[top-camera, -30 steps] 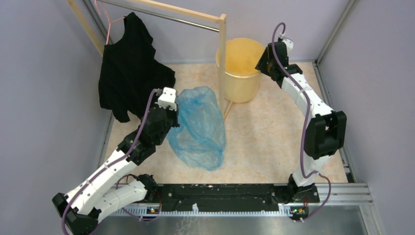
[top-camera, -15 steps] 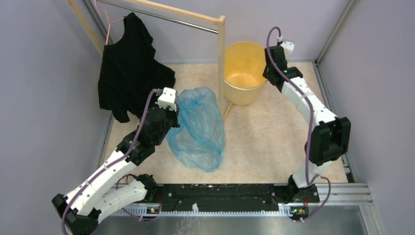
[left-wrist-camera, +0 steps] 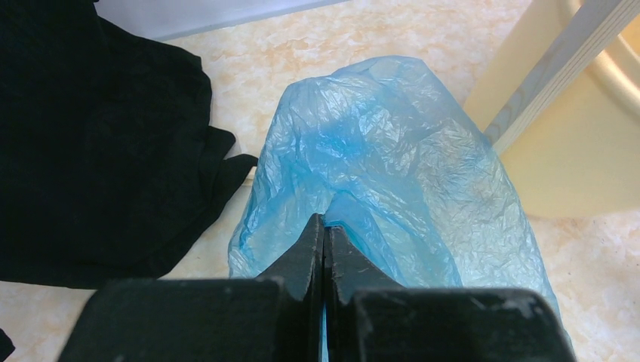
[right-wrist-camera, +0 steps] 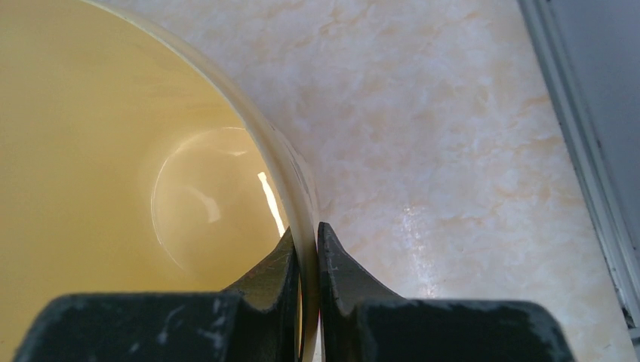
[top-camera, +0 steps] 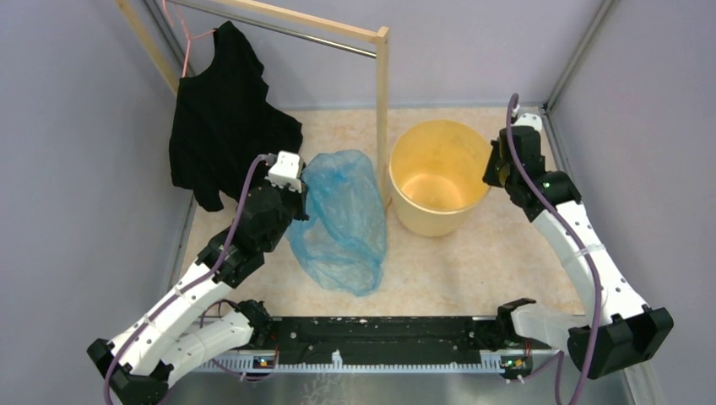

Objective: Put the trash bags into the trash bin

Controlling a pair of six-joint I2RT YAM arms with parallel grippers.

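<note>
- The trash bin is a round, pale yellow-orange plastic bucket that narrows a little toward its base and has a rolled rim.
- Its inside is smooth and glossy. In my right wrist view, light glints off the flat round bottom.
- In the overhead view it stands upright on the bench, right of centre in the upper half of the frame. It is just beside the upright post of the wooden rack; I cannot tell whether they touch.
- My right hand is pinched onto the bin's rim at its right side, one finger inside the wall and one outside, with almost no gap between them.
- The trash bag is thin, crinkled, see-through blue film hanging spread out from my left hand at the middle of the overhead frame, left of the post and well clear of the bin's mouth.
- My left hand is closed tight, fingertips together on a raised fold of the blue film.
- A black garment hangs from a pink hanger on the rack at the upper left, just beside the bag.
</note>
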